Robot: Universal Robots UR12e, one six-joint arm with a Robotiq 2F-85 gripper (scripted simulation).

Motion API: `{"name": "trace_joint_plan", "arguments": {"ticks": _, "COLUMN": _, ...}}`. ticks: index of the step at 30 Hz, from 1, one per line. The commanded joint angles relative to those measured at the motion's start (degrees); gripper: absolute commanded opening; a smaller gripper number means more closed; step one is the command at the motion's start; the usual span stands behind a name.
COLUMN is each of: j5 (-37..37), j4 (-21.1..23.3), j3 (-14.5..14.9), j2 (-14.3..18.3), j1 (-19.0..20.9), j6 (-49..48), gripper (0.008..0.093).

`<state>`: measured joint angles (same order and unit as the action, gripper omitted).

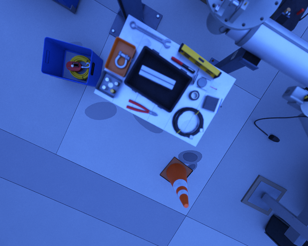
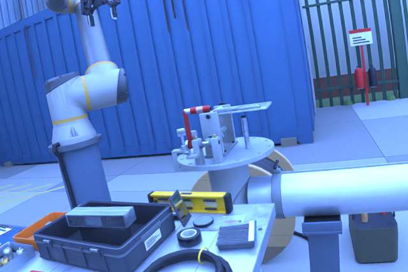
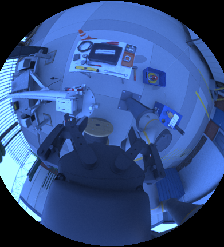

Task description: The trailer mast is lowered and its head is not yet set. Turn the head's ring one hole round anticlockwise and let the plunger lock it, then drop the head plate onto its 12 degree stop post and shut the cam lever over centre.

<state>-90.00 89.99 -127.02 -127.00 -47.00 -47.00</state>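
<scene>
The head plate (image 2: 244, 107) sits raised above the round ring (image 2: 227, 155) at the end of the lowered mast (image 2: 342, 188). A stop post (image 2: 245, 130) stands on the ring under the plate. The red-and-white cam lever (image 2: 192, 121) rises at the head's left side. The plunger knob (image 2: 180, 135) sits at the ring's left edge. My gripper (image 2: 101, 7) is open and empty, high above and left of the head. From the wrist camera the head (image 3: 74, 100) lies far below my fingers (image 3: 105, 137).
The robot's own pedestal (image 2: 82, 163) stands left of the head. A work table (image 1: 162, 79) holds a black case (image 2: 105, 232), a yellow level (image 2: 191, 201), a cable coil and small tools. A blue crate (image 1: 70, 62) and a traffic cone (image 1: 179, 182) stand on the floor.
</scene>
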Motion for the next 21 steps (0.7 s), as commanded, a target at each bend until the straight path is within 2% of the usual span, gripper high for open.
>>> {"name": "trace_joint_plan", "arguments": {"ticks": 1, "j5": 0.0, "j4": 0.0, "j3": 0.1, "j2": 0.0, "j1": 0.0, "j6": 0.0, "gripper": 0.0934}}
{"name": "trace_joint_plan", "arguments": {"ticks": 16, "j5": 0.0, "j4": 0.0, "j3": 0.1, "j2": 0.0, "j1": 0.0, "j6": 0.0, "gripper": 0.0934}}
{"name": "trace_joint_plan", "arguments": {"ticks": 21, "j5": 0.0, "j4": 0.0, "j3": 0.1, "j2": 0.0, "j1": 0.0, "j6": 0.0, "gripper": 0.0834}}
